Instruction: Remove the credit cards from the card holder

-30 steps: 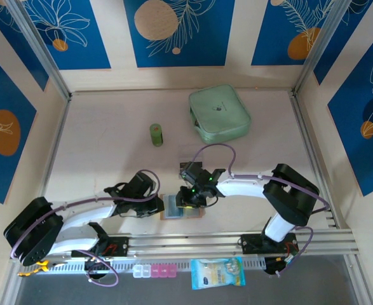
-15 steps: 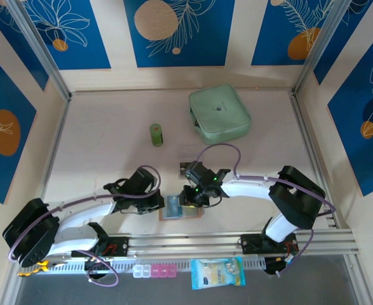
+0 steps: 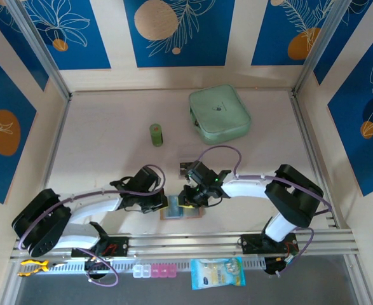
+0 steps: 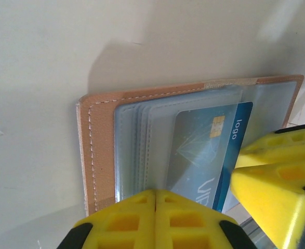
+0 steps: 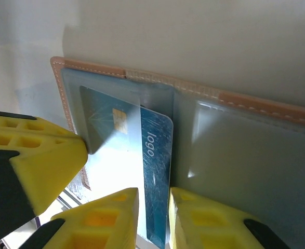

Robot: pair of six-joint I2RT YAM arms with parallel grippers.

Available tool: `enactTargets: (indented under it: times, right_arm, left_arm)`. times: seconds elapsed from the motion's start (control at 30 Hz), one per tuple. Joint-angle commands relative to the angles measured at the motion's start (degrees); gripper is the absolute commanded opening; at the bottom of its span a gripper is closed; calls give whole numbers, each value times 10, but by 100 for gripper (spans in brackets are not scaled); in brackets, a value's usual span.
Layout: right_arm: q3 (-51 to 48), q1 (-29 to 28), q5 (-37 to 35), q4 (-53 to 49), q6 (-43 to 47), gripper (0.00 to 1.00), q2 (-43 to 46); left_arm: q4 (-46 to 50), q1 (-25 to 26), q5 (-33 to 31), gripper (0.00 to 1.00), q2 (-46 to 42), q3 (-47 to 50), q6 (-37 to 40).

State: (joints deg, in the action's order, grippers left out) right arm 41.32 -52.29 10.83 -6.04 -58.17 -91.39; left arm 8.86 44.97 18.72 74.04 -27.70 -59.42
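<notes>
At the near edge of the table [image 3: 97,152], the tan card holder [image 3: 185,215] lies open between the two grippers. The left gripper [image 4: 155,199], its fingers pressed together, sits at the edge of the holder's clear sleeves. The right gripper [image 5: 153,197] is closing on the blue credit card [image 5: 155,155], which sticks partway out of its slot. Farther back are a small green bottle [image 3: 156,134] and a mint-green zip case [image 3: 218,113].

Mint-green zip case [image 3: 218,114] at back, sm green bottle [image 3: 156,135] left of it, blue packet [image 3: 217,273] at near edge.

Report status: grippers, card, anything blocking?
Left gripper shut, tips at card holder edge. Right gripper closing on blue credit card, half out of clear sleeve. Nothing seen blocking the pull.
</notes>
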Motion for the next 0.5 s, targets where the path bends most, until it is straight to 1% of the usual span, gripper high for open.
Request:
enactTargets:
  times: [0.0, 0.13, 0.27, 0.47]
  right_arm:
    - [-10, 5, 22, 13, -6, 23, -12]
    - [-11, 7, 29, 22, -9, 22, -17]
    - [-17, 7, 32, 36, -15, 16, -15]
    - [-27, 10, 26, 31, -15, 12, 0]
  left_arm:
    - [10, 0, 2, 0, 13, -1, 16]
    - [13, 1, 1, 0, 15, 2, 16]
    - [16, 1, -1, 0, 16, 2, 17]
    - [22, 0, -6, 0, 18, 2, 20]
